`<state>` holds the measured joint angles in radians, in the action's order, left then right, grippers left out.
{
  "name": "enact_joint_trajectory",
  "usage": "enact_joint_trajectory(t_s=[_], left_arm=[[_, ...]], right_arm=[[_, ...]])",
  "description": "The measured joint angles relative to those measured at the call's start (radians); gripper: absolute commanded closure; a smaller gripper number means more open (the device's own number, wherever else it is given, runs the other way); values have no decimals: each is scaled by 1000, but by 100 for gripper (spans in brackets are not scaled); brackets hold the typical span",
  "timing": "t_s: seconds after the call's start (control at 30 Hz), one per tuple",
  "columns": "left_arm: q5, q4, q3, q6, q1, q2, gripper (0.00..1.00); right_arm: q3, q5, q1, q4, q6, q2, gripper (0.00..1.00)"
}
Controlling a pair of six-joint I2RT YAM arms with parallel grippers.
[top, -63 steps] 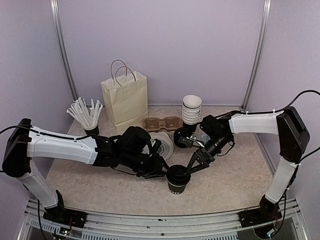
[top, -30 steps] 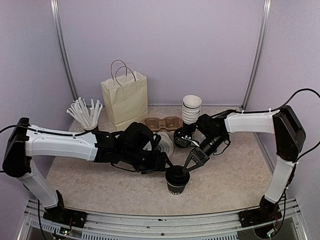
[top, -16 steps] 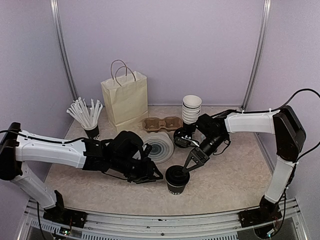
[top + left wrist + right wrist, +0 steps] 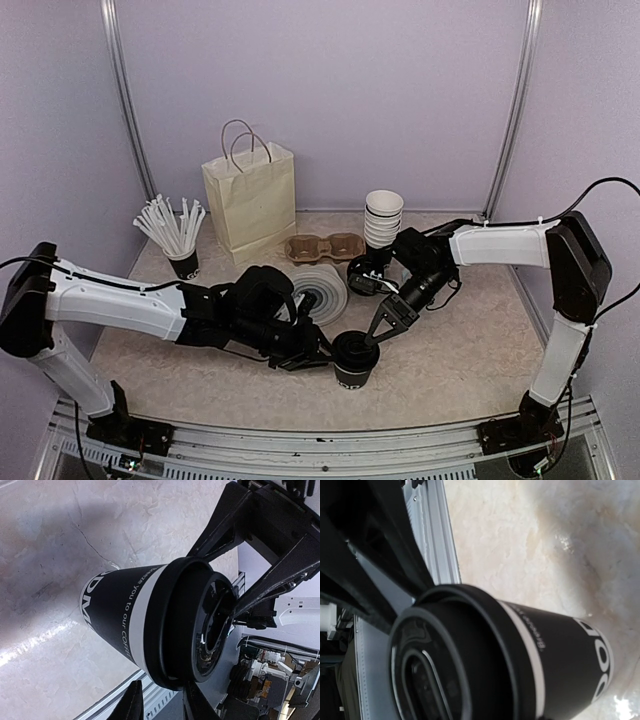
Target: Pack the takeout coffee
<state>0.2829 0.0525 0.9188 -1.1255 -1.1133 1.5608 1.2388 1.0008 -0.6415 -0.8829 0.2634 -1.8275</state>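
1. The cup (image 4: 355, 364) is standing upright by the desk's (image 4: 470, 350) near edge, midway along.
2. The left gripper (image 4: 320, 353) is hovering just left of it, jaws narrowly apart.
3. The right gripper (image 4: 381, 331) is partly open at the lid (image 4: 355, 347).

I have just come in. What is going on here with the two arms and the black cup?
The takeout coffee stands upright on the table, lid on. The right gripper is open, its fingers at either side of the lid's rim; the left gripper is open beside the cup, not around it. Neither has closed on it. The paper bag and the cup carrier stand further back, so the packing is not yet done.
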Motion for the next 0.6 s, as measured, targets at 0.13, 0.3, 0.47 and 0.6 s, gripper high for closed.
enact_joint_trajectory(t_s=[0.13,0.3,0.47,0.6], left_arm=[[24,-7,-1,0,1,17,77],[52,-47,-11,0,6,27,78],[114,-135,-35,-11,8,53,79],[155,-211,-61,-34,13,70,82]], right_arm=[[0,0,0,0,0,0,53],[-2,5,0,5,1,-1,53],[-2,19,0,16,2,-12,53],[-9,28,0,31,2,-14,54]])
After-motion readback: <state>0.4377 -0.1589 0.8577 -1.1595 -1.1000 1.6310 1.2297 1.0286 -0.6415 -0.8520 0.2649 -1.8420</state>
